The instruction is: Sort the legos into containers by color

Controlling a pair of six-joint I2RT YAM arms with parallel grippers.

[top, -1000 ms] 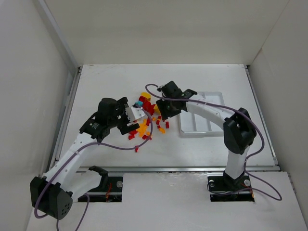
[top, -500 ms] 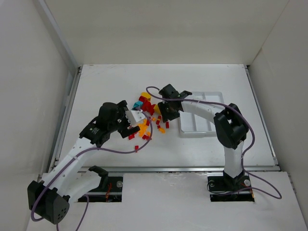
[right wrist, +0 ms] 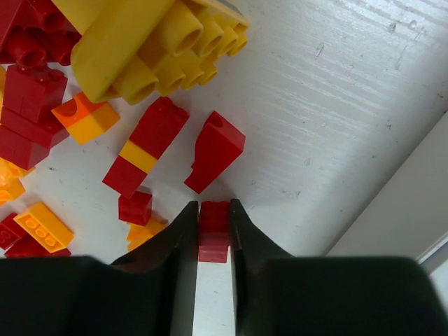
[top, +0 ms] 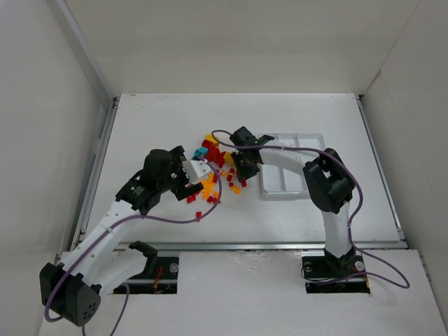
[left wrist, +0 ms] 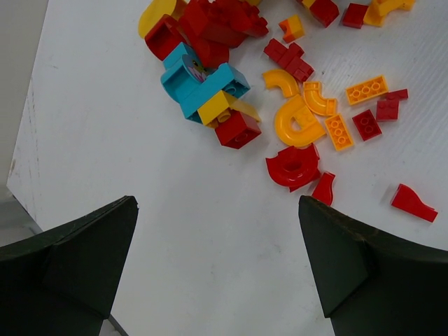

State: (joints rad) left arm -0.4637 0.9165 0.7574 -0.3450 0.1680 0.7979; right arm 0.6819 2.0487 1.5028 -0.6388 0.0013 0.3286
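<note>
1. Lying loose at the middle of the surface (top: 161,126): legos (top: 212,175) in red, orange-yellow and a little teal. They are heaped thickest on the far side and scattered thinner toward the near edge.
2. One white tray (top: 283,183) with three long compartments side by side. It sits flat just right of the legos, toward the right edge, and the right arm crosses above it.
3. Item held: one small red brick (right wrist: 214,231), at the pile's right fringe near the tray's left rim. The right fingers (top: 236,168) are pressed together on it, one on each side. Whether it has left the surface cannot be told.
4. Neighbours of that brick: a red sloped piece (right wrist: 215,150) just beyond the fingertips, a red-and-yellow stack (right wrist: 145,155) beside it, and a large yellow block (right wrist: 150,42) with round studs farther off.
5. The left fingers (top: 189,183) are spread wide and hold nothing. They hang over bare surface on the pile's near-left side.
6. Ahead of the left fingers: a teal piece (left wrist: 199,84) joined to yellow and red bricks, with orange curved pieces (left wrist: 297,115) and flat red bits to its right.
</note>
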